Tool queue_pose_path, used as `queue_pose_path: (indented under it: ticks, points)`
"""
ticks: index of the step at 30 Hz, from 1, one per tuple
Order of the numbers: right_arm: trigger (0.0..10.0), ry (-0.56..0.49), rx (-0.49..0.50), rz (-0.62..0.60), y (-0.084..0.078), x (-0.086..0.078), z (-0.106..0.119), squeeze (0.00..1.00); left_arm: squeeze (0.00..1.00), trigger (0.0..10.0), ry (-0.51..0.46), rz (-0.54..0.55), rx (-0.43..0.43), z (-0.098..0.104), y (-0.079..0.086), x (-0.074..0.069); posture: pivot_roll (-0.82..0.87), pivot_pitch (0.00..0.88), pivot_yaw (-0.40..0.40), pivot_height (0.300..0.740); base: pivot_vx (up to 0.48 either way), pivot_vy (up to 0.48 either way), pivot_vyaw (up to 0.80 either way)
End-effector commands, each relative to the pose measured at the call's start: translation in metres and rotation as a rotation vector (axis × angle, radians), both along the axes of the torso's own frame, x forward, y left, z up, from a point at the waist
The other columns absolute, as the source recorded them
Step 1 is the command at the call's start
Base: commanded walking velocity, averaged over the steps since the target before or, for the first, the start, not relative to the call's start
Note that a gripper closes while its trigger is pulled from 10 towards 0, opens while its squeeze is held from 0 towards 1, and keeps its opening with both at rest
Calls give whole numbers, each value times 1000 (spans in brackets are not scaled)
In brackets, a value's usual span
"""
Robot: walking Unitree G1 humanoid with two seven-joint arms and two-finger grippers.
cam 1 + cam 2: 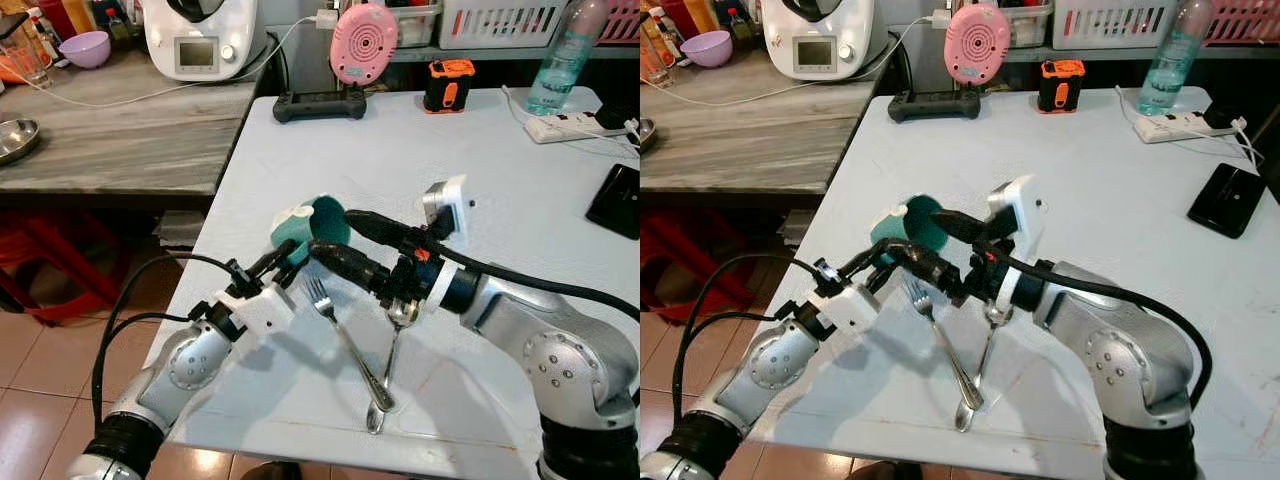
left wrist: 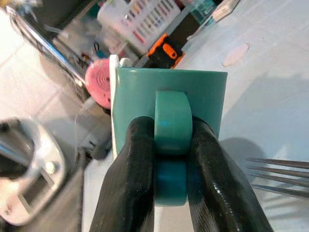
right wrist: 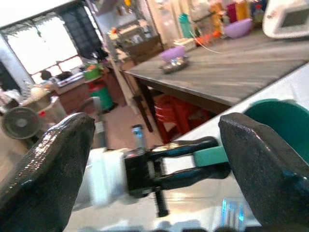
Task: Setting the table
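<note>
A teal mug (image 1: 322, 222) is held tilted on its side above the left part of the white table (image 1: 400, 150). My left gripper (image 1: 287, 262) is shut on the mug's handle (image 2: 171, 121), one black finger on each side. My right gripper (image 1: 330, 232) reaches in from the right and stands open, its two fingers spread wide just beside the mug's mouth without touching it. A fork (image 1: 345, 335) and a spoon (image 1: 390, 350) lie on the table under the right arm, their handles crossing near the front edge.
A black game controller (image 1: 318, 104), a pink speaker (image 1: 363, 42), an orange-black device (image 1: 449, 84), a water bottle (image 1: 563, 55), a power strip (image 1: 570, 126) and a black phone (image 1: 616, 199) lie along the back and right. A wooden counter (image 1: 110, 130) adjoins the table on the left.
</note>
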State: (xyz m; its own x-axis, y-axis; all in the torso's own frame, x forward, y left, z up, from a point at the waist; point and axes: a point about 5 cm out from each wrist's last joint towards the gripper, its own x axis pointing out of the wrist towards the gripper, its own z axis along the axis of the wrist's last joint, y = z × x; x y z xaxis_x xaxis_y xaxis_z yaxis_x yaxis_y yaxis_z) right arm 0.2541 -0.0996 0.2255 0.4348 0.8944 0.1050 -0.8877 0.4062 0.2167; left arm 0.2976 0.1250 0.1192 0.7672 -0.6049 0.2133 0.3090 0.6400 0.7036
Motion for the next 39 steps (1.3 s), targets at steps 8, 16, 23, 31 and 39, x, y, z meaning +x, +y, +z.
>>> queue_pose_path:
  ticks: [8, 16, 23, 31, 39]
  points:
    - [10000, -152, -63, -115, 5, -3, -2, 1000, 0, 2706, 164, 31, -170, 6, 4, 13, -134, 118, 102, 740, 0, 0, 0]
    - [10000, -283, -190, -433, -5, 9, -16, 1000, 0, 3412, 257, 37, -237, 6, 7, 17, -135, 116, 104, 740, 0, 0, 0]
    - [10000, -288, -237, -678, -15, 13, -30, 1000, 0, 3725, 370, 35, -313, 4, 4, 21, -135, 116, 104, 740, 0, 0, 0]
    - [10000, -237, -260, -730, -6, 1, -53, 1000, 0, 4118, 480, 81, -517, 9, 0, 28, -147, 117, 99, 740, 0, 0, 0]
    - [10000, -195, -282, -798, -10, -3, -61, 1000, 0, 4784, 558, 116, -598, 4, 3, 28, -150, 121, 94, 740, 0, 0, 0]
